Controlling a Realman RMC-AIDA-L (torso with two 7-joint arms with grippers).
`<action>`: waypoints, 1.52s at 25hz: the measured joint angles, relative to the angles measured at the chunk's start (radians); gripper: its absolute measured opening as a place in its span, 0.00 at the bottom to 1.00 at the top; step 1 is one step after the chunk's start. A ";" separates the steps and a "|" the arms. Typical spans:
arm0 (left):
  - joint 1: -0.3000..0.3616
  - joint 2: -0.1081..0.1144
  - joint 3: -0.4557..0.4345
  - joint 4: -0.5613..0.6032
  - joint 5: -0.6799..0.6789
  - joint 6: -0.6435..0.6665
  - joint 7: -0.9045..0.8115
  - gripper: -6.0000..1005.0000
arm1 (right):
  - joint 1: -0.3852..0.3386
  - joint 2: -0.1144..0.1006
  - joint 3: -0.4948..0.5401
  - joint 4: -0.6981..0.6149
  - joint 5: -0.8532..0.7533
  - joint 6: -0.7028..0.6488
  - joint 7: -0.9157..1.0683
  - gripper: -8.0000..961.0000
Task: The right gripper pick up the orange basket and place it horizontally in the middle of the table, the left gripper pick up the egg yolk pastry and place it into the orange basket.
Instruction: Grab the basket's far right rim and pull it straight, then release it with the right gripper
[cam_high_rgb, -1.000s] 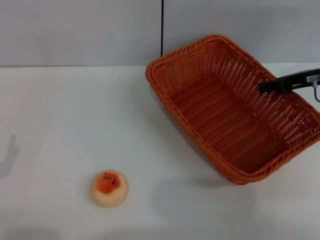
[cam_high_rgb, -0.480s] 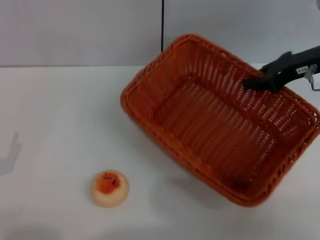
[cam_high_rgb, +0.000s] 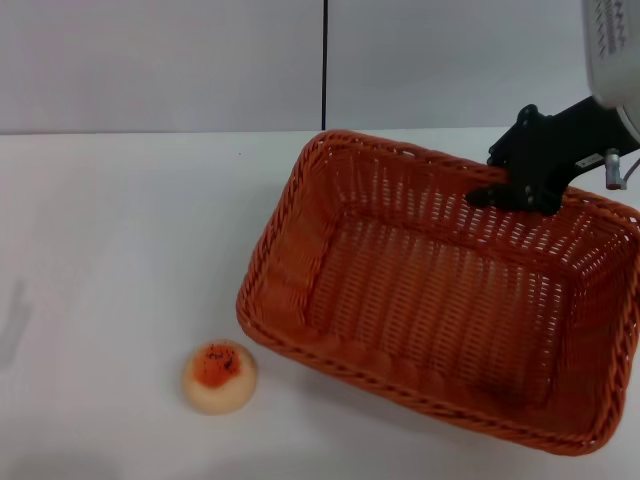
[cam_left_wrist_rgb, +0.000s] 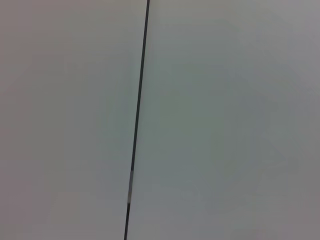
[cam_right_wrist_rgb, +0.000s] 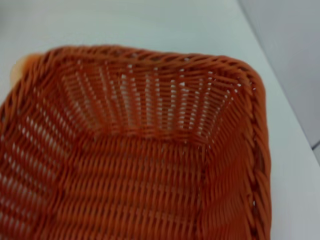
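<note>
While the left gripper is out of every view (its wrist cam sees only a pale wall w/ a dark vertical seam (cam_left_wrist_rgb: 137, 120)), the egg yolk pastry (cam_high_rgb: 219, 376) sits alone on the table (cam_high_rgb: 110, 250), well to the left of and nearer the robot than the right gripper (cam_high_rgb: 500, 193). Next over, the orange basket (cam_high_rgb: 400, 290) lies open-side up, spreading left of and below that gripper, apart from the pastry. At the right, the right gripper is clamped on the basket's far rim near its right corner, one finger inside the wall. The right wrist cam looks down into the basket's woven bottom (cam_right_wrist_rgb: 135, 185).
</note>
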 joint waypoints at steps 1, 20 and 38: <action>0.000 0.000 0.000 0.000 0.000 0.000 0.000 0.76 | 0.000 0.002 -0.012 -0.004 -0.005 -0.003 -0.021 0.18; 0.052 0.001 0.037 0.002 0.000 0.068 0.002 0.75 | -0.088 0.068 -0.110 -0.196 0.018 -0.185 -0.427 0.21; 0.048 -0.001 0.043 -0.001 0.000 0.083 0.007 0.74 | -0.098 0.068 0.032 0.015 0.227 -0.196 -0.515 0.23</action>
